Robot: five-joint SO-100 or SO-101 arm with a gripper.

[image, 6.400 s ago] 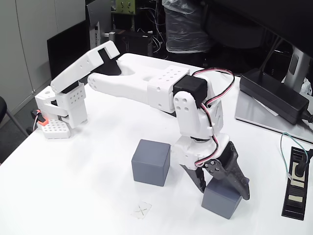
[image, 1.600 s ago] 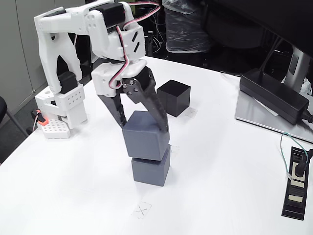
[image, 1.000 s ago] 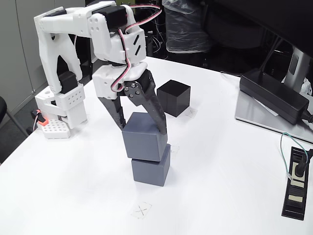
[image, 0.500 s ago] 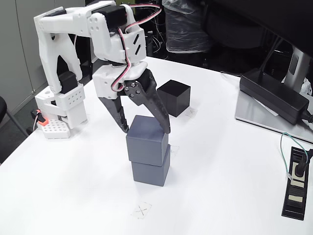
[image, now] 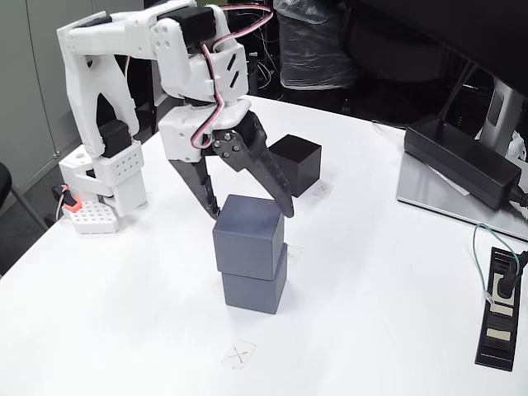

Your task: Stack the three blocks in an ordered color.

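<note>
Gripper [image: 249,209] hangs with its jaws spread wide, fingertips level with the top edge of the upper grey block [image: 247,237] and clear of its sides. That block sits on the lower grey block [image: 256,285], shifted slightly left of it. The black block [image: 295,164] stands alone behind the arm on the white table [image: 124,313]. A black power adapter [image: 462,159] lies at far right.

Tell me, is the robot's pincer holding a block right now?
No, nothing is held. The pincer is open just above the top grey block, which rests on the bottom grey block.
</note>
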